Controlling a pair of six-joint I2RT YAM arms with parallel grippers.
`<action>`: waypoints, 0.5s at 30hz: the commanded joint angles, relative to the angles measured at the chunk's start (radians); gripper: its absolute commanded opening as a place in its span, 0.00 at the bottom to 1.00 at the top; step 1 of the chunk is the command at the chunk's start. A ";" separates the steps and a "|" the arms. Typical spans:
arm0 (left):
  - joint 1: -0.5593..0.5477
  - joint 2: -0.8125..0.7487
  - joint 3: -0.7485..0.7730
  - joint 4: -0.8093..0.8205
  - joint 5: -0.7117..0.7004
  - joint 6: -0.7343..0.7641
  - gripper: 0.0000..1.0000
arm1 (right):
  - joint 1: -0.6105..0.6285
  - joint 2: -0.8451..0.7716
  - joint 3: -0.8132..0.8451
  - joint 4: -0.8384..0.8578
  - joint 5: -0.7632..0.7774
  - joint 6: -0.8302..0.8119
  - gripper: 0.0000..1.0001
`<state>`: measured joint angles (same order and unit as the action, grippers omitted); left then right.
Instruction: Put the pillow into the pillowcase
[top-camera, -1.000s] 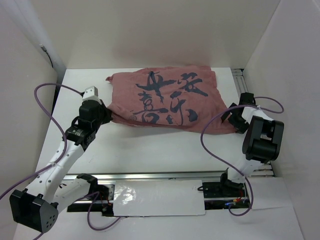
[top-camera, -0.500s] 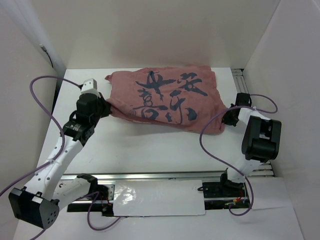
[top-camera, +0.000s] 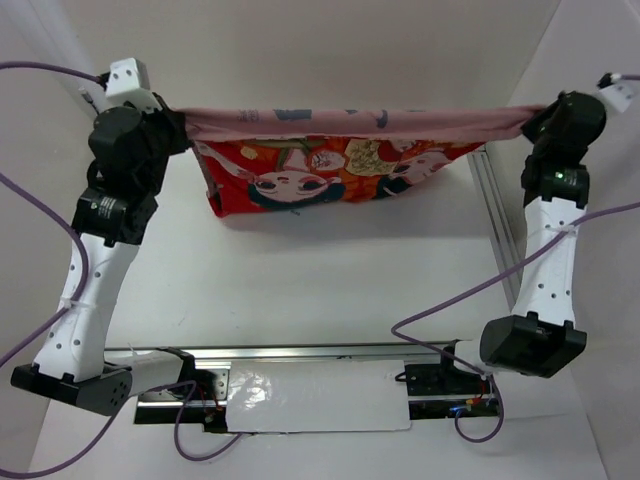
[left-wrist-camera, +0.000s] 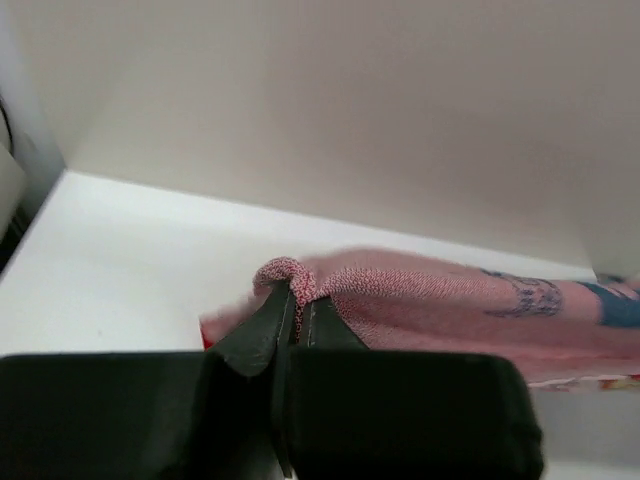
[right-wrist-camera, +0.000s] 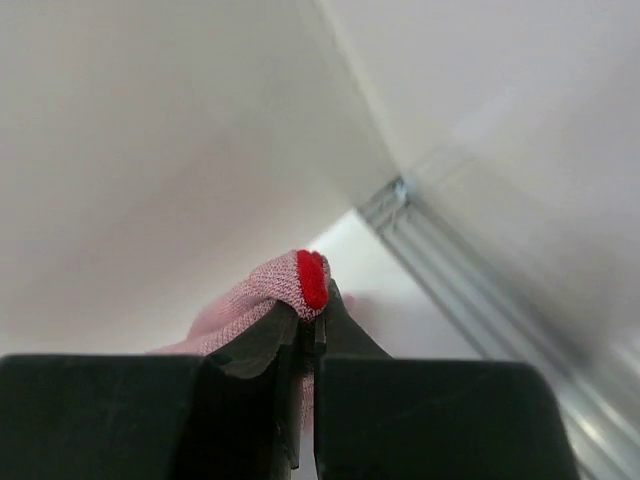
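The pillowcase (top-camera: 320, 165) hangs high above the table, stretched between both arms. Its dull pink face forms the top edge, and the red face with the cartoon dolls hangs below, towards the camera. My left gripper (top-camera: 182, 128) is shut on its left corner; in the left wrist view the pink cloth (left-wrist-camera: 450, 300) bunches between the closed fingertips of that gripper (left-wrist-camera: 297, 300). My right gripper (top-camera: 530, 120) is shut on the right corner, and the right wrist view shows a fold of pink and red cloth (right-wrist-camera: 270, 290) pinched in the gripper (right-wrist-camera: 312, 305). The pillow is out of view.
White walls enclose the table on the left, back and right. An aluminium rail (top-camera: 497, 220) runs along the right side and another (top-camera: 300, 352) along the front by the arm bases. Purple cables (top-camera: 450, 310) loop from both arms.
The pillowcase lay flat on the table with its calligraphy face up. The right gripper closed on its right corner, then both arms rose and spread, lifting and stretching it in the air.
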<state>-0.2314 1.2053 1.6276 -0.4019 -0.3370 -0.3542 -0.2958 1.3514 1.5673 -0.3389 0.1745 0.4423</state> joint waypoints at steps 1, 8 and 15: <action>0.015 -0.030 0.164 0.071 -0.150 0.130 0.00 | -0.052 0.005 0.206 -0.074 0.222 -0.065 0.00; 0.024 -0.061 0.365 0.048 -0.243 0.245 0.00 | -0.097 0.046 0.543 -0.132 0.454 -0.197 0.00; 0.024 -0.186 0.270 0.049 -0.226 0.247 0.00 | -0.109 -0.027 0.545 -0.103 0.519 -0.310 0.00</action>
<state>-0.2573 1.1248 1.9179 -0.4694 -0.3244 -0.2043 -0.3271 1.3445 2.1239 -0.5247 0.4591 0.2382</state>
